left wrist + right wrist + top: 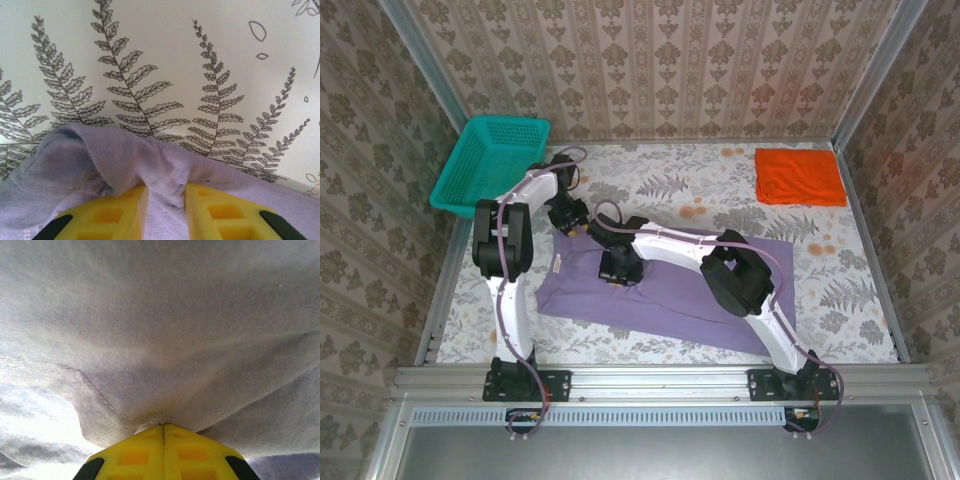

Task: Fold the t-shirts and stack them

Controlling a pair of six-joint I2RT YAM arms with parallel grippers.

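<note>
Lavender cloth is spread across the middle of the worktop (665, 180): one t-shirt (655, 300) is laid flat, its long axis running left to right and slanting slightly towards the near right. A second t-shirt, bright orange (798, 176), is seen folded into a rectangle at the far right corner, well apart from the first. A teal mesh basket (455, 185) is set at the far left corner.

Both arms are reached over the left half of the lavender t-shirt. The left end effector (563, 217) is placed at the shirt's far left corner. The right end effector (618, 270) is lowered just beside it, further in on the cloth. The bulk of the shirt is stretched away to the right of both, so a fold would probably be carried that way.

From the left wrist, a ridge of lavender cloth (125, 165) is seen pinched in the narrow gap of the left end effector (166, 192), with the fern-printed worktop beyond. From the right wrist, the right end effector (164, 427) is seen pressed shut, with cloth and a stitched seam (100, 395) gathered at its tips, apparently a thin pinch. The overhead view gives the layout but not these grips.
</note>
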